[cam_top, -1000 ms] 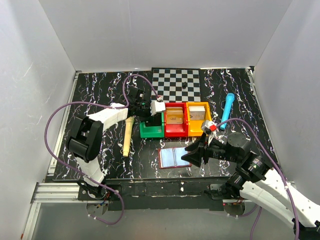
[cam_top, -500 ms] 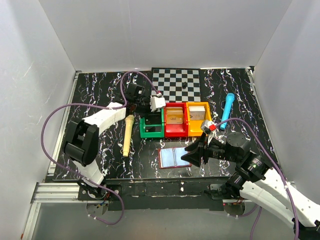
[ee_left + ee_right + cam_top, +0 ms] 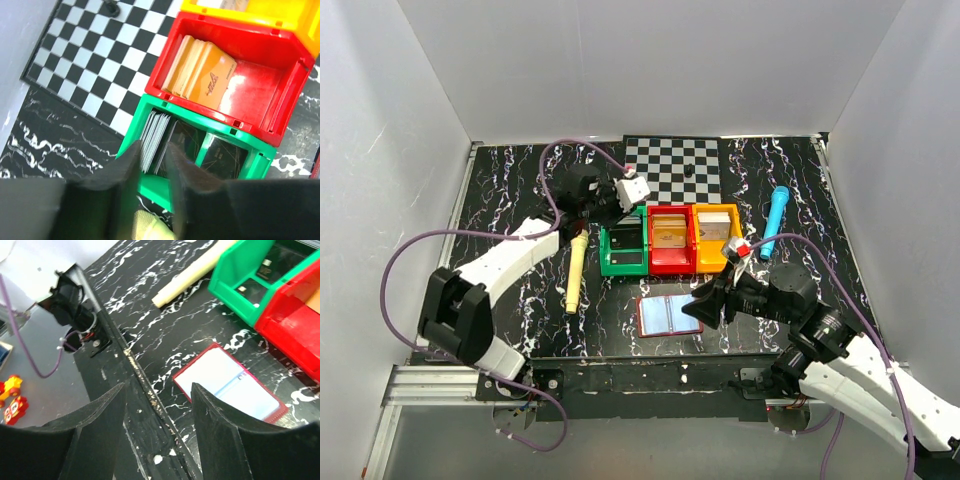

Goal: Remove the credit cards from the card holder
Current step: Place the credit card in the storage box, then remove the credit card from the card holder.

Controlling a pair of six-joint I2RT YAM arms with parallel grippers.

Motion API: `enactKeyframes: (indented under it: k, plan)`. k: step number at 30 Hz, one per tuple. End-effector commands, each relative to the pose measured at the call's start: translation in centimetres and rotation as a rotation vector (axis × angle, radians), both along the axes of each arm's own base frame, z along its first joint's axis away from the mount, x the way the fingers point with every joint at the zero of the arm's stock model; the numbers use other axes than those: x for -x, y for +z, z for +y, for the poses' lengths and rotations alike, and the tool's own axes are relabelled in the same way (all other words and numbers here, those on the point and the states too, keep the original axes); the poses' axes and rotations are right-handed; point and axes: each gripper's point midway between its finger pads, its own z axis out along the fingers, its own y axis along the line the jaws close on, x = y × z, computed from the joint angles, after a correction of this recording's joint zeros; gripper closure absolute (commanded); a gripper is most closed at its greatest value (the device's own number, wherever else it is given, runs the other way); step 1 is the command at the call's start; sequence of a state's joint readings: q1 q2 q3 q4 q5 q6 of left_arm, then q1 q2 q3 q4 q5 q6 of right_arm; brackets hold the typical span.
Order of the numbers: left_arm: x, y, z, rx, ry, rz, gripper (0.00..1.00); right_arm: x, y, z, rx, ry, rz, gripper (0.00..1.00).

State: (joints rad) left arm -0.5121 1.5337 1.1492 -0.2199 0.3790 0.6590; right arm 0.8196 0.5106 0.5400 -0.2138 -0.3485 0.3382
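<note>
Top external: left gripper (image 3: 152, 151) narrow by green bin (image 3: 622, 263), right gripper (image 3: 157, 388) wide beside card holder (image 3: 667, 313).

The front orange card (image 3: 210, 75) in the red bin (image 3: 260, 87) carries a small dark logo towards its 5 o'clock corner and a line of fine print along its 3 o'clock edge. Both are too small to read. Nothing else is legible.

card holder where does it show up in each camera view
top external: the card holder lies open, bottom centre, below the bins.
left wrist: not clearly in it.
right wrist: card holder open, right of centre.
shared landmark: the green bin.
</note>
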Motion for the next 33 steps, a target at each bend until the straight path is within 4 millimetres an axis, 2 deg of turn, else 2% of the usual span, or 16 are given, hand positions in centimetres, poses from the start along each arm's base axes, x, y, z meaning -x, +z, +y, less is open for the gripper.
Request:
enactKeyframes:
  k: [1, 2, 6, 8, 9, 10, 12, 14, 17, 19, 22, 27, 30, 33]
  plan:
    - [0.5, 4.1, 1.2, 0.182, 0.237, 0.034, 0.58, -2.6, -1.1, -0.9, 0.034, -0.178, 0.039, 0.37]
    - [0.9, 4.3, 1.5, 0.205, 0.270, 0.052, 0.02, -3.1, -1.5, -1.1, 0.046, -0.218, 0.060, 0.36]
    - [1.9, 5.3, 3.5, 0.347, 0.496, 0.147, 0.02, -5.3, -3.4, -2.7, 0.154, -0.399, 0.149, 0.29]
    - [1.9, 4.6, 5.5, 0.398, 0.724, 0.265, 0.02, -5.9, -4.0, -3.4, 0.229, -0.465, 0.194, 0.24]
    - [2.3, 4.3, 5.6, 0.399, 0.758, 0.340, 0.02, -6.1, -4.8, -4.0, 0.282, -0.499, 0.226, 0.21]
    - [2.9, 3.7, 5.2, 0.395, 0.729, 0.434, 0.02, -6.4, -5.2, -4.4, 0.325, -0.527, 0.239, 0.15]
    - [4.2, 3.0, 4.3, 0.479, 0.663, 0.576, 0.02, -6.6, -5.8, -5.0, 0.388, -0.553, 0.254, 0.13]
    - [5.4, 4.0, 3.8, 0.663, 0.602, 0.615, 0.02, -6.7, -6.3, -5.2, 0.403, -0.574, 0.270, 0.13]
    - [7.3, 5.4, 4.1, 0.867, 0.636, 0.671, 0.02, -6.5, -7.2, -5.8, 0.415, -0.608, 0.306, 0.14]
    - [8.6, 5.1, 3.5, 0.926, 0.639, 0.787, 0.02, -6.1, -8.0, -5.9, 0.421, -0.616, 0.344, 0.16]
    - [11.4, 4.1, 1.6, 0.882, 0.597, 0.917, 0.02, -5.3, -9.5, -5.9, 0.435, -0.617, 0.412, 0.18]
    - [17.3, 1.9, -1.5, 0.790, 0.580, 0.927, 0.02, -4.6, -11.4, -5.0, 0.418, -0.588, 0.481, 0.21]
    - [20.0, -1.2, -2.5, 0.745, 0.610, 0.993, 0.02, -4.5, -12.7, -5.1, 0.438, -0.609, 0.513, 0.24]
    - [22.0, -3.8, -3.2, 0.702, 0.626, 1.046, 0.02, -4.5, -13.7, -5.5, 0.455, -0.650, 0.542, 0.27]
